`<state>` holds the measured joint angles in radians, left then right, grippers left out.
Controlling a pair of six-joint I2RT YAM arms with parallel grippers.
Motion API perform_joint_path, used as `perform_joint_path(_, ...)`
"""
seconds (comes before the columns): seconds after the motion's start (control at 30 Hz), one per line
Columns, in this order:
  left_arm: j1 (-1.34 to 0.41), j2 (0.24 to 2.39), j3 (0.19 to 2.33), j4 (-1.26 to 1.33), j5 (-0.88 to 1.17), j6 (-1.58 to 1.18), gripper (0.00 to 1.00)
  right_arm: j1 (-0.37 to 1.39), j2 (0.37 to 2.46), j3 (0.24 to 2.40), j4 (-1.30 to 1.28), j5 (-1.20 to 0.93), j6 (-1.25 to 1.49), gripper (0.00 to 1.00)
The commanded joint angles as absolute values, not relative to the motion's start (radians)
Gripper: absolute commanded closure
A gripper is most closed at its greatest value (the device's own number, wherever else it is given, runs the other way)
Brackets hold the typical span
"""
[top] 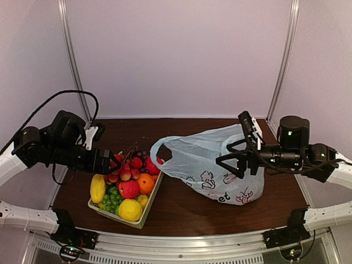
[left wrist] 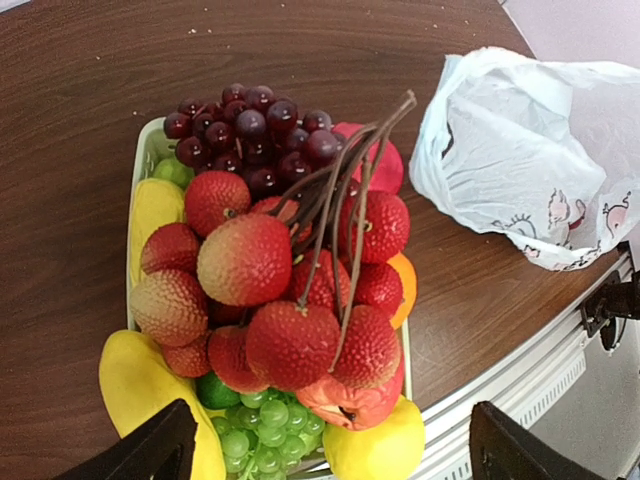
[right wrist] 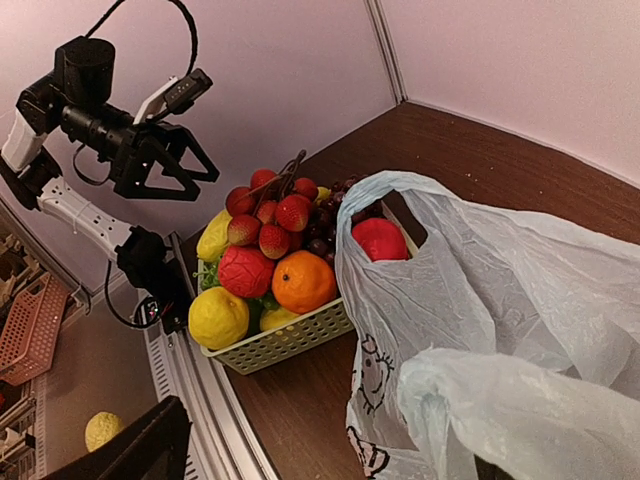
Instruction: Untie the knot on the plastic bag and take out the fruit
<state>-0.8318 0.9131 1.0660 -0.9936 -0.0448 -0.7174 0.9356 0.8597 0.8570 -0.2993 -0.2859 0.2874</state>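
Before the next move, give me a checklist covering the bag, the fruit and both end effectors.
1. Knot undone: ok. The bag shows its handles as open loops.
2. Bag emptied: cannot tell. Its inside is hidden.
3. Fruit in the basket: ok. It is piled high.
4. Left end effector free: ok. It is open, empty and above the basket.
5. Right end effector free: ok. It is open, empty and over the bag.
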Motion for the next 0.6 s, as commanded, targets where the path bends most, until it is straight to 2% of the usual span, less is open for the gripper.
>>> perform_joint_path(0.0,-0.825,0.934,1.128,-0.949,-0.056,-0.683,0.03,0.939,0.847,0.928,-0.333,-0.269,0.329,0.01)
perform_joint_path(0.17,-0.825,0.93,1.157,-0.954,-0.065,-0.675,0.03,0.939,0.859,0.978,-0.573,-0.06,0.449,0.01)
perform_joint_path(0.37,-0.825,0.936,1.177,-0.954,-0.067,-0.657,0.03,0.941,0.716,0.899,-0.62,-0.171,0.533,0.03)
perform_joint_path(0.5,-0.824,0.956,1.192,-0.949,-0.061,-0.638,0.03,0.941,0.651,0.96,-0.804,-0.155,0.551,0.03)
perform_joint_path(0.57,-0.824,0.963,1.199,-0.943,-0.061,-0.628,0.03,0.941,0.611,0.964,-0.804,-0.213,0.543,0.04)
